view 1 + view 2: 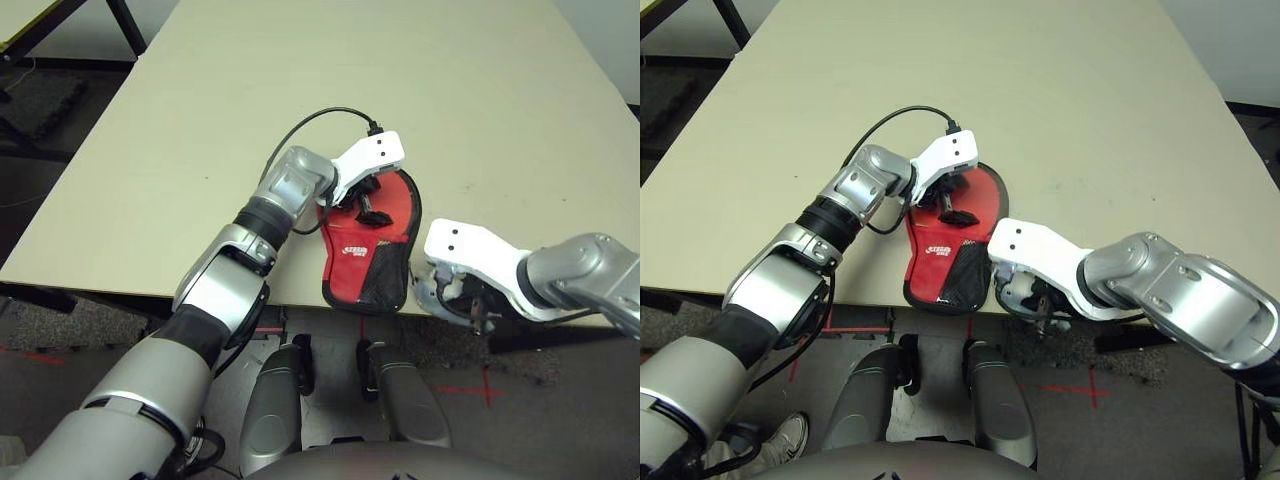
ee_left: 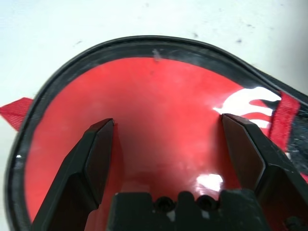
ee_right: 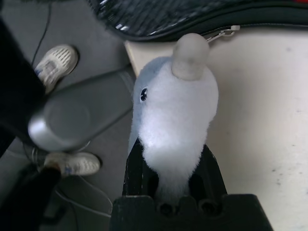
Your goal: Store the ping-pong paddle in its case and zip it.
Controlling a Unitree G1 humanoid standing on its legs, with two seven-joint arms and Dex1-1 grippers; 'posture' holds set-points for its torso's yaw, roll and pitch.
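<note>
The red case (image 1: 372, 262) with black edging and a mesh pocket lies at the table's front edge, its narrow end pointing toward me. My left gripper (image 1: 372, 205) stands open right over the case's round part, and the glossy red panel (image 2: 163, 96) shows between its fingers (image 2: 96, 144). My right gripper (image 3: 171, 149) is shut on a small grey-white soft lump (image 3: 175, 106) at the table edge, just right of the case's narrow end. A metal zip pull (image 3: 221, 32) shows beside the lump. The ping-pong paddle is hidden.
The beige table (image 1: 300, 60) stretches wide behind the case. A black cable (image 1: 310, 125) loops from my left wrist over the tabletop. Below the table edge is grey floor with red tape marks and a person's white shoes (image 3: 57, 60).
</note>
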